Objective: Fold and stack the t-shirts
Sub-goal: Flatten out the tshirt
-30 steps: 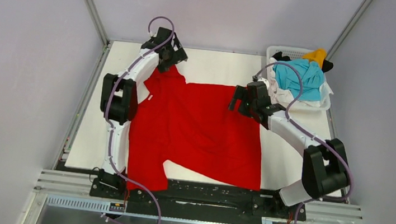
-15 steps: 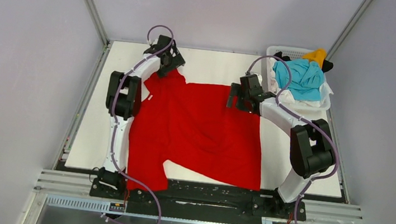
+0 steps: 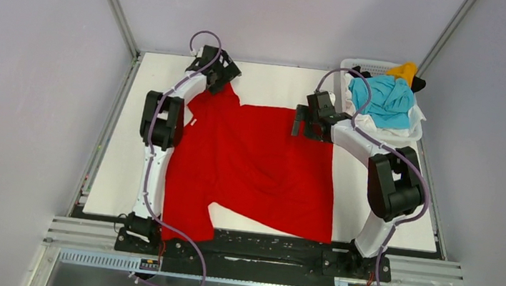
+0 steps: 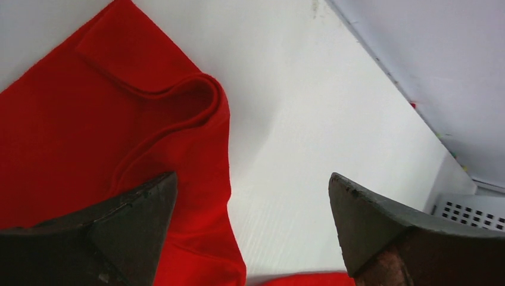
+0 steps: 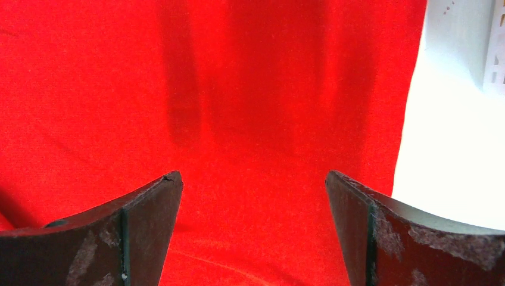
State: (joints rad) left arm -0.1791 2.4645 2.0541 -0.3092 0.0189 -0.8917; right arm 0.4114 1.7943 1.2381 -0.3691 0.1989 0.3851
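Observation:
A large bright red t-shirt (image 3: 255,165) lies spread on the white table, one sleeve hanging over the near edge. My left gripper (image 3: 223,80) is open above the shirt's far left sleeve (image 4: 149,83), whose edge is curled over. My right gripper (image 3: 301,125) is open just above the shirt's far right corner; red cloth (image 5: 250,119) fills the space under its jaws, with the shirt's side edge to the right. Neither gripper holds cloth. Turquoise (image 3: 384,100), yellow-orange (image 3: 407,71), black and white shirts lie in the basket.
A white plastic basket (image 3: 413,134) stands at the table's far right corner, close to my right arm; its perforated wall also shows in the left wrist view (image 4: 470,210). The white table (image 3: 271,84) shows bare beyond the shirt. Grey walls enclose the table.
My right gripper moved toward the far edge to the shirt's far right corner. My left gripper shifted slightly right at the far sleeve. The shirt lies almost unchanged.

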